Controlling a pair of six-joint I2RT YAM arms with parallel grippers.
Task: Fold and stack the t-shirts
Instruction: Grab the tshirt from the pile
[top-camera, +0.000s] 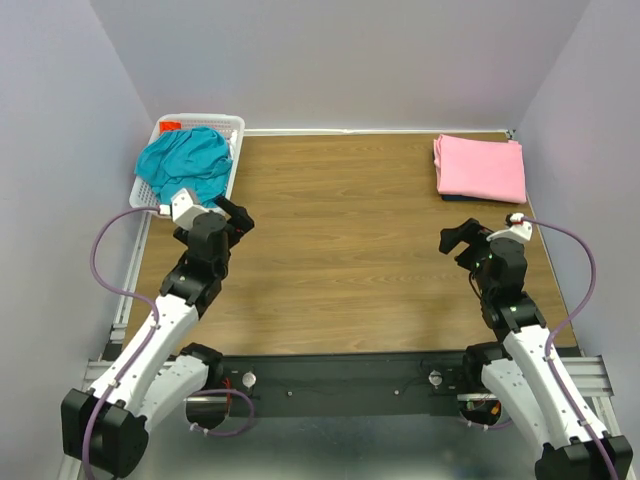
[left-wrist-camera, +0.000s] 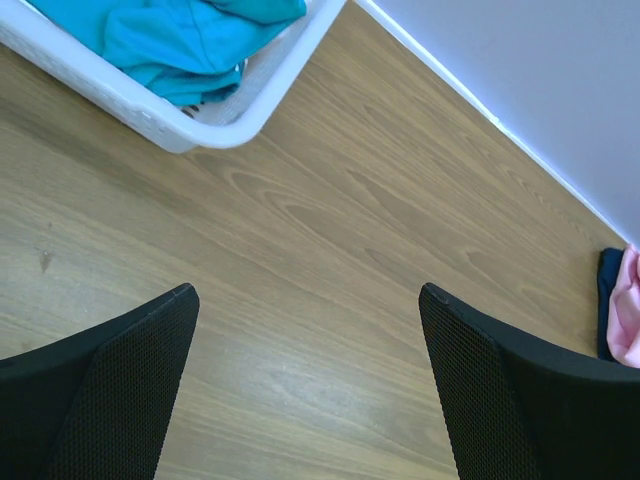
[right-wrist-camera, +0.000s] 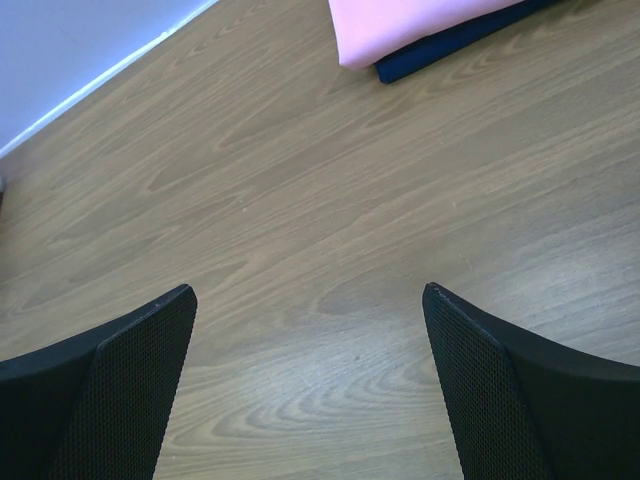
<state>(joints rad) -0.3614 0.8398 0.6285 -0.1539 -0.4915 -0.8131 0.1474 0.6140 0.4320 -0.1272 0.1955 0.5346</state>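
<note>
Left pincer: fingers spread wide, holding nothing, hovering over the tabletop near its left edge. Right pincer: same, spread wide, nothing in it, over the right side. Both wrist views show only wood grain between the fingertips.

Key relation for the next move, my read: the next item is the teal shirt. It lies ahead and to the left of the left pincer, just beyond it, inside the white basket. The left arm is clearly the nearer arm. The right pincer is well apart from the shirt, across the whole tabletop.

The shirt is a crumpled heap with no usable long axis, and it mounds above the rim. The basket's long axis runs near-to-far along the left edge. Its near corner sits between pincer and cloth, so I expect to go up and over the rim, not straight in. A scrap of orange-red cloth shows at the basket's far end, mostly under the teal. I cannot tell how it lies.

Far right corner: pink shirt, folded flat and rectangular, lying on a navy piece whose edge pokes out beneath. I take that as the stack. It is ahead of the right pincer and apart from it.

Surface: smooth wood-look tabletop, flat, centre bare, enough room there to lay 1 shirt out. Plain pale walls close in on 3 sides. The basket sits in the far-left corner.
</note>
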